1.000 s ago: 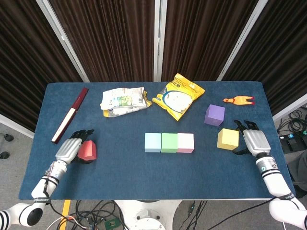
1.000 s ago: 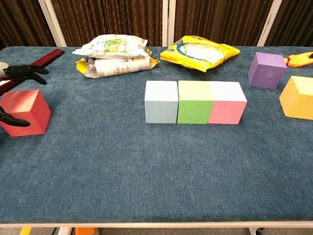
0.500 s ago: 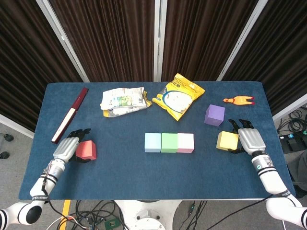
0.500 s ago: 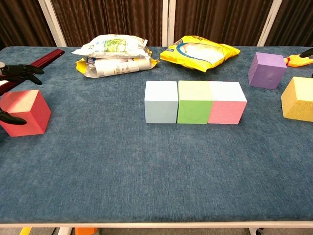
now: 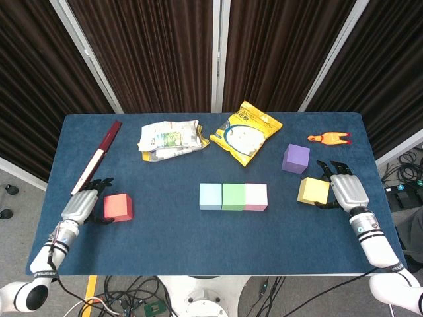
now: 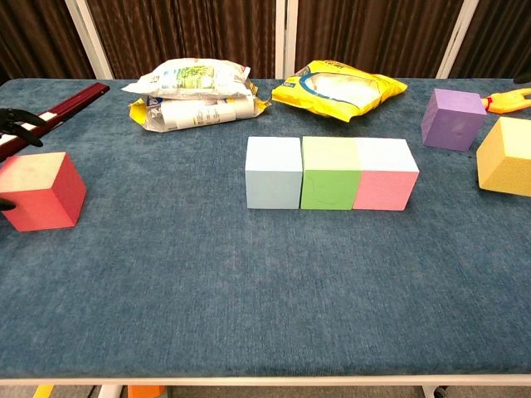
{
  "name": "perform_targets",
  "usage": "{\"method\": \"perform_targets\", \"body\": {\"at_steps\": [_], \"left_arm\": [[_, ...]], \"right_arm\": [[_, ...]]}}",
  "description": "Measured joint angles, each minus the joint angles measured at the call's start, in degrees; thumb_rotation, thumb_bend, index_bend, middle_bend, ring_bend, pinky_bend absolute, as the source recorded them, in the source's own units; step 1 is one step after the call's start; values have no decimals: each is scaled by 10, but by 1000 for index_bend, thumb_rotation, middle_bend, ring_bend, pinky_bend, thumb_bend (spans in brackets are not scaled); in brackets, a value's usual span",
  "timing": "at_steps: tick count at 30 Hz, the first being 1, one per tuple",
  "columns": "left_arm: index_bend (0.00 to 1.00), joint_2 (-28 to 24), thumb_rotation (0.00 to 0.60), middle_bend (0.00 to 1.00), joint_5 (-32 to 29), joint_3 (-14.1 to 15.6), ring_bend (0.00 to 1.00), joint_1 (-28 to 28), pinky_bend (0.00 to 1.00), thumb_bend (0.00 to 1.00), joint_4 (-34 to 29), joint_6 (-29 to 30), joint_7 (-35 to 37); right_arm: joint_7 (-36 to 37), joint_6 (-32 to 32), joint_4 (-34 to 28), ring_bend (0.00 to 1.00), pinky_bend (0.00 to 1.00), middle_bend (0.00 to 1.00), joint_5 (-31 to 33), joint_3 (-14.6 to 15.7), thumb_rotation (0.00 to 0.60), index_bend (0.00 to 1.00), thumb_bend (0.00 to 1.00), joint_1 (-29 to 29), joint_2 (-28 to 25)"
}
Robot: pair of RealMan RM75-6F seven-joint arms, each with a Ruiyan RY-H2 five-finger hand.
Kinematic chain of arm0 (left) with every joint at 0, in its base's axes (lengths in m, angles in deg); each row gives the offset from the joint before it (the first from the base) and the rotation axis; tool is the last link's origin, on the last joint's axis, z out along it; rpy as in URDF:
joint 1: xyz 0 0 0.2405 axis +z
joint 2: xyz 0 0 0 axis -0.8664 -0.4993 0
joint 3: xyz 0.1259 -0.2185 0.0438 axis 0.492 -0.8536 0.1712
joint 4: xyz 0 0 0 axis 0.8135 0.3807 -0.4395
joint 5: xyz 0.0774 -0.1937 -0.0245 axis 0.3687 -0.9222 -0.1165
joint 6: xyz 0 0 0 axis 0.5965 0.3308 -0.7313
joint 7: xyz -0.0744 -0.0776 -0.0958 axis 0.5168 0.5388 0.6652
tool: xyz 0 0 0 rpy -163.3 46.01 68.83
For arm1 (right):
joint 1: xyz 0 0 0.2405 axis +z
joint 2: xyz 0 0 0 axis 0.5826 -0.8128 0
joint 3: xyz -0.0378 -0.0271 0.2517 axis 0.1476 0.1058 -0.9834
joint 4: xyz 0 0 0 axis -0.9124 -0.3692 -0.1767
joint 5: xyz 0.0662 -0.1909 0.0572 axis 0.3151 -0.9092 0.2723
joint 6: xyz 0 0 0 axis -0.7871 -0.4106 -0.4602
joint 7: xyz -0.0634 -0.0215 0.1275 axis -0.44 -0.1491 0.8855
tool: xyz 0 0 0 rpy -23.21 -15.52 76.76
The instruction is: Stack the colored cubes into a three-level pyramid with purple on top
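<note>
A light blue cube (image 5: pixel 210 196), a green cube (image 5: pixel 233 196) and a pink cube (image 5: pixel 256 196) stand touching in a row at mid-table. The purple cube (image 5: pixel 295 158) sits at the right, behind the yellow cube (image 5: pixel 312 191). My right hand (image 5: pixel 347 191) grips the yellow cube from its right side, fingers along its far and near faces; the cube (image 6: pixel 506 159) looks tilted in the chest view. The red cube (image 5: pixel 117 207) rests flat at the left. My left hand (image 5: pixel 80 206) is open just left of it, fingers spread and apart from the cube (image 6: pixel 37 191).
A dark red stick (image 5: pixel 97 158) lies at the far left. A crumpled packet (image 5: pixel 168 139) and a yellow snack bag (image 5: pixel 245 132) lie at the back. An orange toy (image 5: pixel 328 138) is at the back right. The table's front edge (image 6: pixel 265 377) is near.
My left hand drew back to the left, away from the red cube. My right hand shifted the yellow cube slightly left and tipped it up.
</note>
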Motion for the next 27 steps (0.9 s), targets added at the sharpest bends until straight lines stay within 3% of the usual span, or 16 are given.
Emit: {"method": "perform_targets", "body": {"at_steps": [14, 27], "left_arm": [[60, -1, 600, 231, 4, -7, 0, -1, 20, 202, -3, -2, 15], [72, 8, 600, 389, 17, -5, 14, 15, 36, 211, 0, 21, 33]], "right_arm": [[29, 13, -30, 0, 0, 420, -17, -8, 600, 0, 85, -4, -28], [22, 23, -44, 0, 0, 414, -17, -7, 600, 0, 84, -8, -36]]}}
